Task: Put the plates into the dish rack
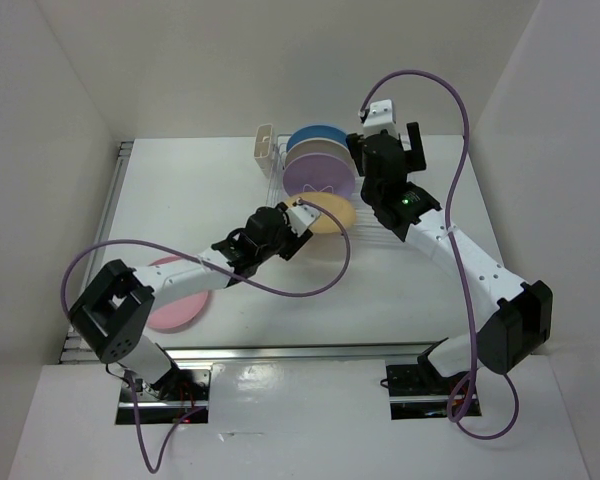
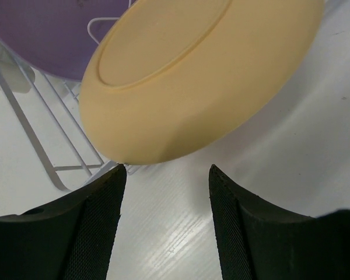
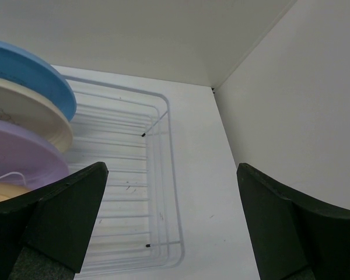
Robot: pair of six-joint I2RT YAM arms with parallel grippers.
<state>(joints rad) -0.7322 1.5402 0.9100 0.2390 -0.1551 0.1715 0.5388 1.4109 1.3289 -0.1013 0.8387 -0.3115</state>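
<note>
Plates, round, shallow, plastic: blue plate [image 1: 315, 133], cream plate [image 1: 320, 151] and purple plate [image 1: 318, 176] are stood on edge in the silvery-white wire dish rack [image 3: 167, 125]. The yellow-orange plate [image 2: 192, 76] is tilted at its near end. The pink plate [image 1: 180, 308] is laid flat on the white table [image 1: 180, 200]. The left gripper [image 2: 166, 169] is held with jaws apart just beside the yellow-orange plate, and the right gripper [image 3: 172, 169] with jaws apart above the rack.

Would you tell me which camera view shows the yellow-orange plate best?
The left wrist view: the yellow-orange plate is large across the upper middle of the frame, underside facing the camera. The top external view shows it small, beside the left arm; the right wrist view catches only a sliver.
</note>
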